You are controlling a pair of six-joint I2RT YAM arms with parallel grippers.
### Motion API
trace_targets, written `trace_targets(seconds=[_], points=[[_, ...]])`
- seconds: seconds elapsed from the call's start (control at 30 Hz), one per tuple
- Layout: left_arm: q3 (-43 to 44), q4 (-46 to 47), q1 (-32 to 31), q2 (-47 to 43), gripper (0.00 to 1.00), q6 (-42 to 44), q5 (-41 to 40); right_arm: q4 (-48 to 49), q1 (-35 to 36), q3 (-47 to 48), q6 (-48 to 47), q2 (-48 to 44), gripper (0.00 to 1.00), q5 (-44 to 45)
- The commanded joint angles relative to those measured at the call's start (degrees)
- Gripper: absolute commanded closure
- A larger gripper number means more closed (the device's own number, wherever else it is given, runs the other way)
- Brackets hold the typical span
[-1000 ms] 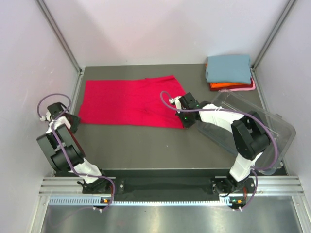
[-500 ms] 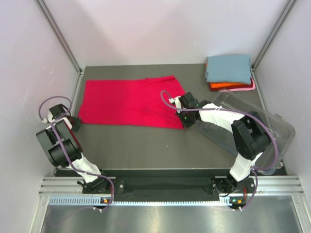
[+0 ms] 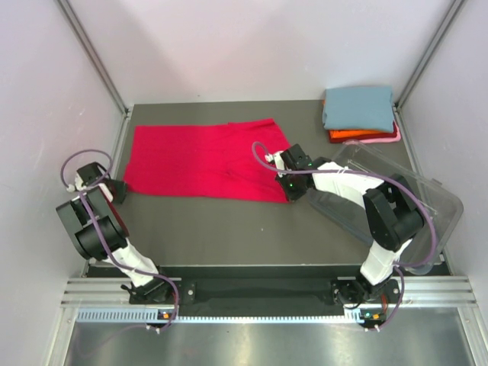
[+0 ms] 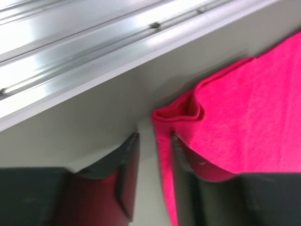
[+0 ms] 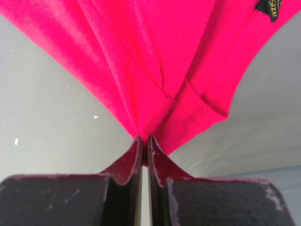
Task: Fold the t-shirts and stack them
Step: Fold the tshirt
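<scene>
Broadly, the dark table [image 3: 229, 229] carries one open garment: the crimson red t-shirt [image 3: 198, 160] lies spread flat across the left and middle of the top. Its left end almost reaches the left edge and its right end stops short of the clear plastic tub [image 3: 431, 191]. It looks laid out like this so that both near corners can be reached for a fold.

The tub lies tilted along the right edge, just clear of the cloth, and has no part in the present step.

In the far right corner sits the finished stack. The dusty blue-grey t-shirt [image 3: 357, 107] is folded on top, the orange t-shirt [image 3: 358, 136] shows as a strip beneath it, then a dark red one, and the pale pink t-shirt [image 3: 385, 139] peeps out lowest. I judge four shirts done and the red one just begun.

The right gripper [image 5: 142, 141] is clenched on the red shirt's near right corner. The cloth puckers into creases that run straight into the pinched fingertips, so this corner is secured for lifting.

The left gripper [image 4: 154, 141], by the left edge, is released. Its jaws stand apart with the shirt's curled near left hem between them, placed to bite but not yet closed. Closing there would probably give a matched hold on both corners.

A small dark label [image 5: 271, 8] shows at the shirt's far side in the right wrist view.
</scene>
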Motion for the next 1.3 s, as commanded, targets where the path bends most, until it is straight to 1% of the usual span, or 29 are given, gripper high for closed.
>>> trace_targets(seconds=[0.0, 0.03, 0.07, 0.2, 0.27, 0.47, 0.67, 0.73, 0.8, 0.93, 0.97, 1.03, 1.07, 1.17, 1.27], points=[[0.32, -4.41, 0.35, -3.49, 0.61, 0.45, -4.41, -1.53, -0.01, 2.7, -0.62, -0.58, 0.97, 0.17], [0.32, -4.85, 0.35, -4.71, 0.59, 0.45, -4.6, -1.53, -0.01, 2.88, -0.62, -0.58, 0.97, 0.17], [0.06, -4.86, 0.35, -5.16, 0.56, 0.19, -6.43, -1.44, -0.01, 2.97, -0.62, -0.58, 0.97, -0.09], [-0.82, -3.11, 0.35, -5.34, 0.52, -1.22, -5.48, -1.87, 0.17, 3.84, -0.62, 0.12, 0.97, -0.53], [-1.61, -2.05, 0.34, -5.6, 0.51, -2.01, -3.47, -2.05, 0.08, 4.37, -0.62, 0.38, 0.97, -0.62], [-2.05, 0.23, 0.34, -5.08, 0.5, -2.1, -1.53, -2.14, -0.01, 4.64, -0.44, 0.82, 0.97, -1.06], [-1.97, 1.65, 0.26, -1.13, 0.5, -2.37, -1.17, -2.14, -0.01, 4.81, -0.44, 1.35, 0.97, -1.41], [-1.18, 0.86, 0.26, 0.54, 0.53, -2.1, -1.17, -2.05, 0.08, 4.81, -0.53, 1.35, 0.97, -1.41], [-1.17, 0.25, 0.26, 1.25, 0.58, -1.93, -1.69, -2.23, 0.08, 4.9, -0.62, 1.44, 0.97, -1.15], [-1.09, -0.9, 0.17, 0.99, 0.66, -1.31, -4.24, -2.76, 0.08, 5.16, -0.71, 1.61, 0.97, -0.88], [-0.91, -1.08, 0.17, 1.16, 0.72, -1.14, -4.59, -2.84, 0.08, 5.16, -0.79, 1.61, 0.97, -0.88], [-0.13, -1.86, 0.17, 1.51, 0.78, -0.61, -4.51, -2.93, -0.01, 5.16, -0.71, 1.53, 0.97, -0.88], [0.05, -2.13, 0.17, 1.51, 0.86, -0.52, -4.51, -3.02, 0.08, 5.16, -0.62, 1.44, 0.97, -0.88], [0.49, -3.27, 0.08, 0.99, 1.0, 0.09, -4.69, -3.28, -0.01, 5.08, -0.62, 1.26, 0.99, -1.32], [1.11, -6.16, -0.62, -1.03, 1.0, 1.24, -8.89, -3.81, 0.08, 4.73, -0.62, 1.0, 1.0, -3.07]])
